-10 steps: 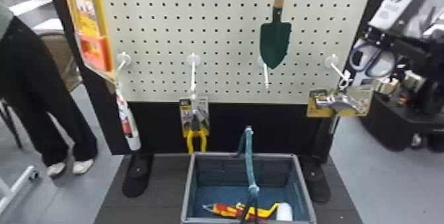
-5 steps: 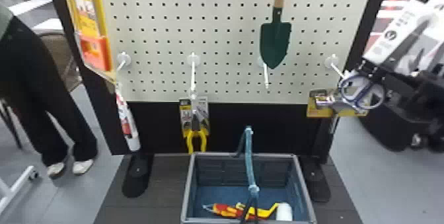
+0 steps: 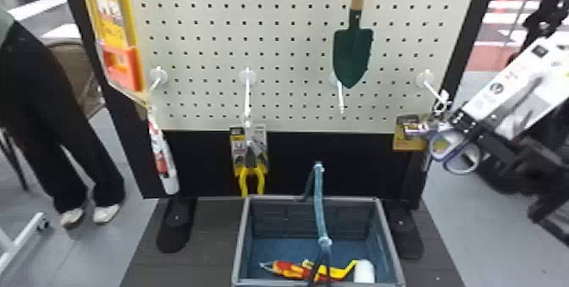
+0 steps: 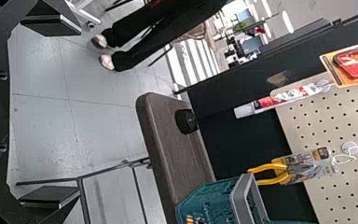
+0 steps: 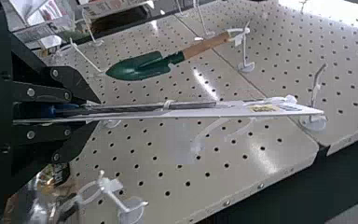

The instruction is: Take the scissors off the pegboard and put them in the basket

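Note:
At the right of the head view, my right gripper (image 3: 470, 123) holds the carded scissors (image 3: 520, 97), tilted, with the blue-grey handle loops low and the white card up to the right. The loops overlap the packaged tool on the lower right hook. In the right wrist view the right gripper (image 5: 98, 111) is closed on the scissors and card (image 5: 191, 112), seen edge-on. The basket (image 3: 241, 239) stands below the pegboard, left of and lower than the scissors, with a red-yellow tool inside. My left gripper (image 4: 77, 112) is open over the floor, nothing between its fingers.
A green trowel (image 3: 352, 57), yellow-handled pliers (image 3: 252, 176) and a white-red tube (image 3: 163, 159) hang on the pegboard (image 3: 288, 53). The basket's raised handle (image 3: 319, 210) crosses its opening. A packaged tool (image 3: 408, 138) hangs at right.
My right gripper has brought the scissors downward and slightly left, from beside the board's right edge to lower over the hanging package. The basket and the hanging tools have not moved.

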`<state>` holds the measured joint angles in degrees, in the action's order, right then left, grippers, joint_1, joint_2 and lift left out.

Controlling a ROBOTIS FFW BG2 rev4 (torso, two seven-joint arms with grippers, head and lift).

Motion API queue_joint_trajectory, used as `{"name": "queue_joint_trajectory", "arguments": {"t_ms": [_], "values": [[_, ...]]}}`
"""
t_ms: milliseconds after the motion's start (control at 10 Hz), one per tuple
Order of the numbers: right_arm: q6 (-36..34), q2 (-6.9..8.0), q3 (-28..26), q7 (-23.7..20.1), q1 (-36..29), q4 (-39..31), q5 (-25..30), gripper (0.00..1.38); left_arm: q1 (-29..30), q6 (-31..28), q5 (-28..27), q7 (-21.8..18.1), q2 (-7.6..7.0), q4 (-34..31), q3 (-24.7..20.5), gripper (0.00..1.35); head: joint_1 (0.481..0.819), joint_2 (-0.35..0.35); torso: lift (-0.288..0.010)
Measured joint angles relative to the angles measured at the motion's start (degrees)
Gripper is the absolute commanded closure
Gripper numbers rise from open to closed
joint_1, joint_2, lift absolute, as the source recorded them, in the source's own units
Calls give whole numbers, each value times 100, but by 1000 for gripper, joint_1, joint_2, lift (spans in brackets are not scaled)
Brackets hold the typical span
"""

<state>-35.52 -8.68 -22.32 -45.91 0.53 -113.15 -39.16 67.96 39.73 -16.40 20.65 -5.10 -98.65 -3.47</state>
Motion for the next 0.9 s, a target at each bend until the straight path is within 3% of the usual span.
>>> {"name": "queue_joint_trajectory", "arguments": {"t_ms": [200,600,900], "values": [[110,281,1,263,-316,54,-124,1248,-21,0,4,0,0,6,11,102,549,0,-100],[529,620,125,346,-488,748,-245,1248,-93,-2,44,0,-81,60,103,102,549,0,-100],[889,779,229,589,-602,1069,-367,1248,-156,-25,142,0,-183,92,206,101,549,0,-100]]}}
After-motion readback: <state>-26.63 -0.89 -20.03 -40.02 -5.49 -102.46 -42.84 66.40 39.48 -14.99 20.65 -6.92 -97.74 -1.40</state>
